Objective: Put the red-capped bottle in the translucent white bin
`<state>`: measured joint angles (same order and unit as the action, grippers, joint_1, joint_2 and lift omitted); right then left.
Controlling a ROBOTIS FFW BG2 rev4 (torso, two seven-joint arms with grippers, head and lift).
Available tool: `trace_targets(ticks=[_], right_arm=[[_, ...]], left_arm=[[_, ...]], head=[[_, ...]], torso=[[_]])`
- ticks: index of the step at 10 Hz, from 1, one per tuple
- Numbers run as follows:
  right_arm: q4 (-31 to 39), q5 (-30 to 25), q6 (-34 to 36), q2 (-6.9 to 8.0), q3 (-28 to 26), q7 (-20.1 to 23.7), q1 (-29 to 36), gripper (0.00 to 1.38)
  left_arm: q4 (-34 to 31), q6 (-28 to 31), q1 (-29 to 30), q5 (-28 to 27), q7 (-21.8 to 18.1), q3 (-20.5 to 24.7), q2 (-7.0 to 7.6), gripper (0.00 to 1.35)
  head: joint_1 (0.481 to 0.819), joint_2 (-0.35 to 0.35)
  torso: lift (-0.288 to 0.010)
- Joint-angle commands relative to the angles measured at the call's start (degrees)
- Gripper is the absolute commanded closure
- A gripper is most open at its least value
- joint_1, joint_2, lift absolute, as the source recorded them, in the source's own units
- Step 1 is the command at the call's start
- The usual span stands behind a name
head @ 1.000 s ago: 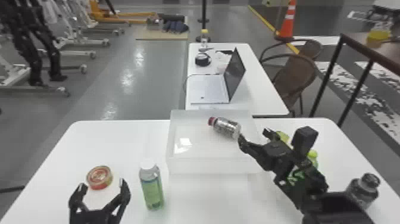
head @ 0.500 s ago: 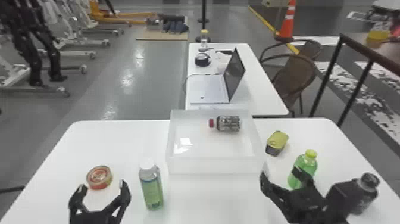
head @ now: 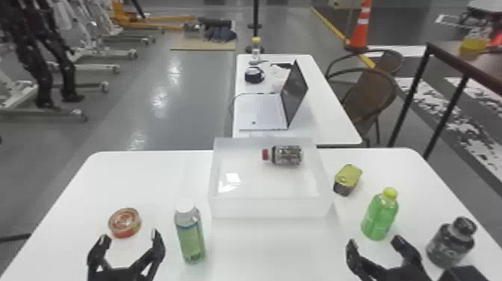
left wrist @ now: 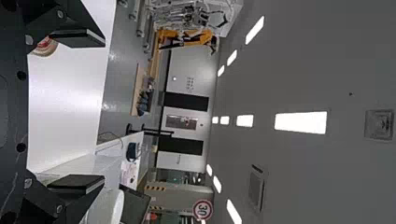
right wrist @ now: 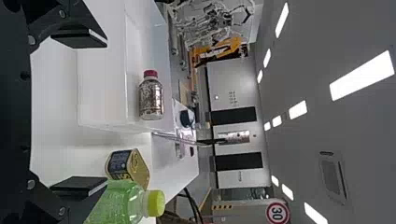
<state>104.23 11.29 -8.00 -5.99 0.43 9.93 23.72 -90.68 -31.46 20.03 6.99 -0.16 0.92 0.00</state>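
The red-capped bottle [head: 287, 155] lies on its side within the translucent white bin [head: 270, 207], by the back wall, its cap toward the left. My right gripper [head: 376, 243] is open at the front right, in front of the green bottle and apart from the bin. At the front left my left gripper [head: 129, 237] stays parked and open. The right wrist view has the red-capped bottle [right wrist: 152, 97] in the bin [right wrist: 102, 86], beyond my open right gripper [right wrist: 81, 112]. In the left wrist view, nothing is between the fingers of my left gripper [left wrist: 79, 112].
A round red can [head: 125, 223] and a white-capped green bottle [head: 190, 235] are near the left gripper. Right of the bin are a yellow-lidded can [head: 348, 179], a green bottle [head: 379, 216] and a dark bottle [head: 451, 243]. A laptop [head: 265, 110] sits on the table behind.
My right gripper has let go of the red-capped bottle and drawn back from the bin to the front right. The bottle has gone from tilted to lying flat. The left gripper has kept still.
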Motion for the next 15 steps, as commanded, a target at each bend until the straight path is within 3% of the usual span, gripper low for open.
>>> trace_targets(ticks=[1,15], right_arm=[[0.01,-0.31,0.01,0.02,0.01,0.01,-0.08,0.24],[0.19,-1.27,-0.87,0.37,0.10,-0.08,-0.79,0.31]], left_arm=[[-0.38,0.87,0.19,-0.05,0.08,-0.13,-0.15,0.25],[-0.91,1.31,0.01,-0.05,0.08,0.14,-0.15,0.25]], head=[[0.549,0.000],[0.549,0.000]], torso=[[-0.100],[-0.100]])
